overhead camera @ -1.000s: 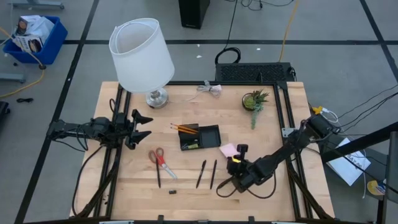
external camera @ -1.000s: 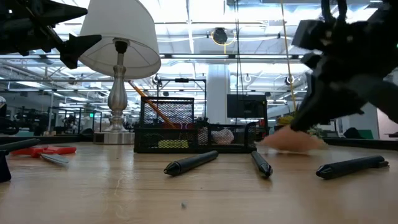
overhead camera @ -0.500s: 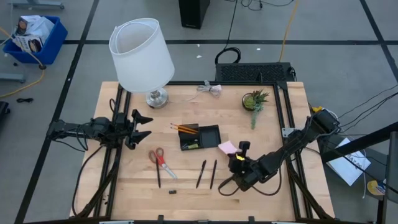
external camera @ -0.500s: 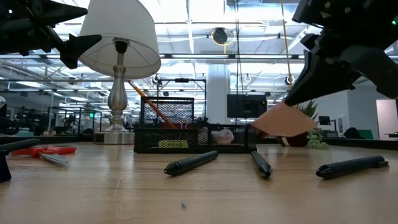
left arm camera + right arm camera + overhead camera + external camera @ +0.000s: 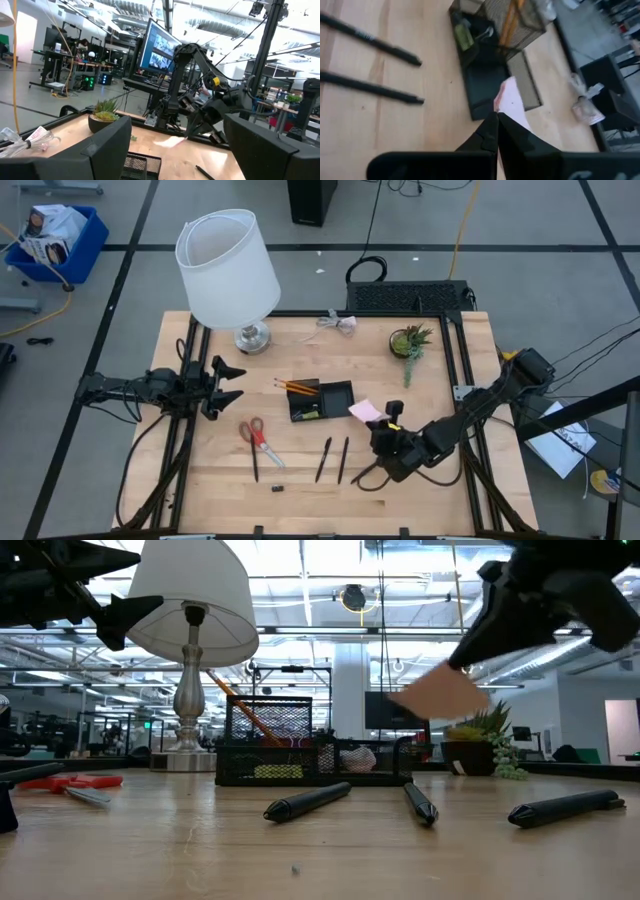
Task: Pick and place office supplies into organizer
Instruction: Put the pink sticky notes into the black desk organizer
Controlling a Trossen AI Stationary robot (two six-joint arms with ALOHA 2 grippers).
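My right gripper [image 5: 381, 421] is shut on the square pink sticky-note pad [image 5: 364, 411] and holds it in the air just right of the black organizer [image 5: 322, 400]. Orange pencils [image 5: 297, 387] stick out of the organizer's mesh part. Two black pens [image 5: 333, 460] lie on the table near the organizer, and a third pen [image 5: 565, 805] lies under my right arm. Red-handled scissors [image 5: 255, 435] and a tiny dark bit [image 5: 277, 489] lie to the left. My left gripper [image 5: 232, 383] waits open at the table's left side. My right gripper pinches the pink pad between its two fingers [image 5: 490, 131] at the pad's near edge [image 5: 504, 111]. The fingers come slanting from the table's near right side. The pad is lifted clear and tilted, its free part [image 5: 440, 695] reaching toward the organizer.
A white-shaded lamp [image 5: 228, 270] stands at the far left of the table and a small potted plant [image 5: 410, 342] at the far right. A bundled white cord lies near the far edge. Bare wood [image 5: 220, 480] shows along the near edge.
My right gripper has risen and moved slightly toward the far edge and the organizer, staying shut. The pink pad, down at table level a second ago, is now lifted clear above the organizer's height and tilted.
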